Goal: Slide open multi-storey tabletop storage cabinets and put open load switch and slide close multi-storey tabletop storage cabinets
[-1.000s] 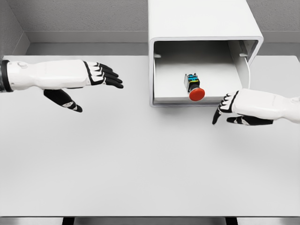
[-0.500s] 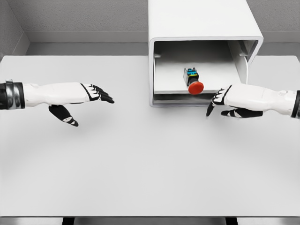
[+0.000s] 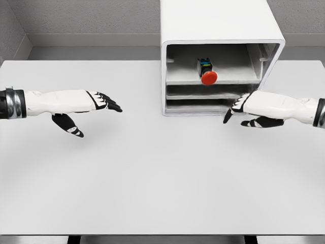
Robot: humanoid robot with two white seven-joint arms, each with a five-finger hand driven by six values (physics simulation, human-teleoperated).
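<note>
The cabinet point(image 3: 218, 30) stands at the tabletop's point(image 3: 152, 173) far edge, right of the middle. The switch point(image 3: 207, 71), red button facing forward, lies on the top drawer point(image 3: 213, 80) inside it. The right hand point(image 3: 242, 108) hovers just before the cabinet's lower front, fingers relaxed, holding nothing. The left hand point(image 3: 96, 104) hangs near the left edge, fingers extended, empty.
</note>
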